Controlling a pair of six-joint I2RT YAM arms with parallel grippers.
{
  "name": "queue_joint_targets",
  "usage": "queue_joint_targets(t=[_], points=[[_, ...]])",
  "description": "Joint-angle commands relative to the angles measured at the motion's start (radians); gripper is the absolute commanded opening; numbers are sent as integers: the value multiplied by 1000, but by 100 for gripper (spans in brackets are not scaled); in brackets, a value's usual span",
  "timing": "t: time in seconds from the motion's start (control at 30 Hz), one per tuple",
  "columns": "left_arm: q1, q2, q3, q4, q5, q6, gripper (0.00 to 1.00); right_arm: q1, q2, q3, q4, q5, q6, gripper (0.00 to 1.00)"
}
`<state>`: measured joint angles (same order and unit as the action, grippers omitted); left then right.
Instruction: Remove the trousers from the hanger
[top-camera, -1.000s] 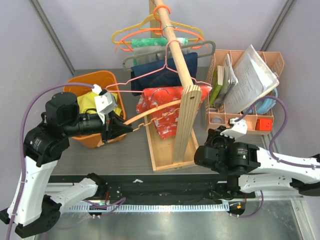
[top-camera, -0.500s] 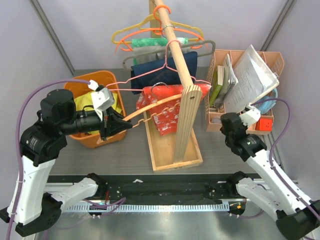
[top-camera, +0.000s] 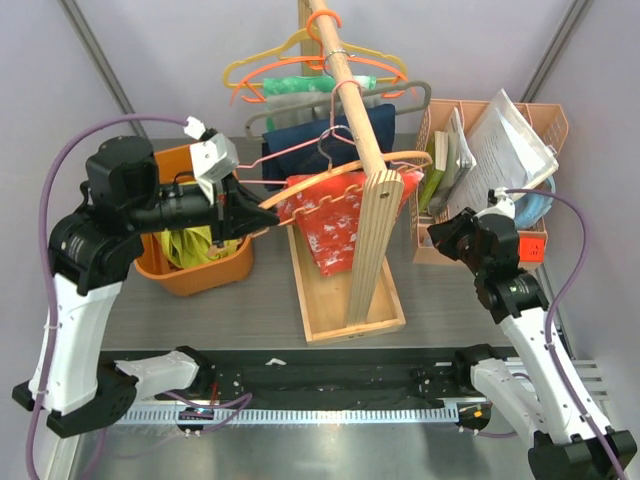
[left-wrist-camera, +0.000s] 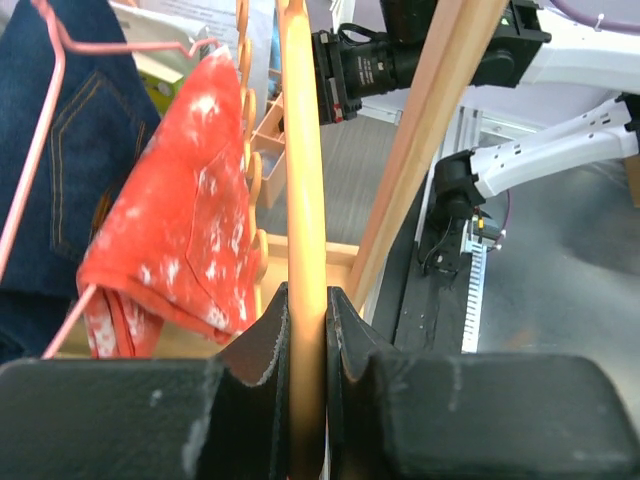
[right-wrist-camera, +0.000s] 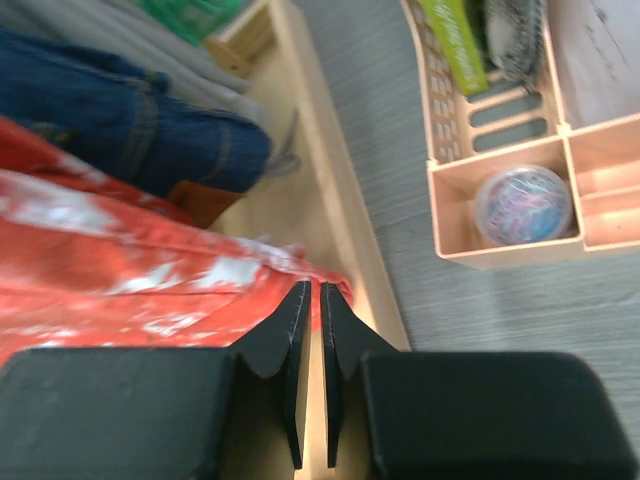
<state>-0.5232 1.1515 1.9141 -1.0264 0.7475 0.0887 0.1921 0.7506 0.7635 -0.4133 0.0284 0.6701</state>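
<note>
Hanger (left-wrist-camera: 305, 200) in left gripper (left-wrist-camera: 307, 325), trousers (top-camera: 187, 246) in bin (top-camera: 200, 281)

Two arms, elbows raised, forearms reaching inward.
Left gripper (top-camera: 250, 212) at 9 o'clock, pointing toward 3 o'clock, jaws clamped on the hanger (left-wrist-camera: 305, 150); right gripper (top-camera: 445, 238) at 4 o'clock, pointing toward 9 o'clock, jaws nearly together.

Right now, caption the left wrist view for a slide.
Left tool shut on the peach hanger; red patterned cloth hangs alongside.
</note>
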Motion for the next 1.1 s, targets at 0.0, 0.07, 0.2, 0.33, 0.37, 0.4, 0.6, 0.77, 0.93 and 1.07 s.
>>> queue_joint_targets(t=[0.0, 0.07, 0.2, 0.33, 0.37, 0.4, 0.6, 0.77, 0.93, 1.07], points=[[3, 77, 81, 104, 90, -18, 0, -5, -51, 65, 36, -73, -43, 15], [3, 99, 92, 104, 108, -21, 0, -5, -54, 74, 16, -70, -53, 16], [3, 108, 56, 114, 116, -23, 0, -5, -72, 80, -7, -65, -56, 17], [3, 97, 19, 137, 119, -35, 0, -6, -88, 89, -18, -64, -55, 18], [3, 99, 16, 131, 110, -33, 0, -5, -94, 94, -22, -62, -50, 18], [3, 100, 11, 120, 105, -29, 0, -5, -99, 103, -33, -59, -47, 18], [3, 44, -130, 118, 46, -29, 23, -5, -169, 108, -91, -41, -14, 24], [2, -32, -259, 178, 46, -63, 68, -5, -252, 33, -94, -56, 43, 26], [5, -90, -314, 184, -11, -83, 99, -5, -319, -1, -99, -70, 66, 27], [11, -209, -421, 261, -92, -182, 100, -5, -344, -27, -122, -79, 69, 31]])
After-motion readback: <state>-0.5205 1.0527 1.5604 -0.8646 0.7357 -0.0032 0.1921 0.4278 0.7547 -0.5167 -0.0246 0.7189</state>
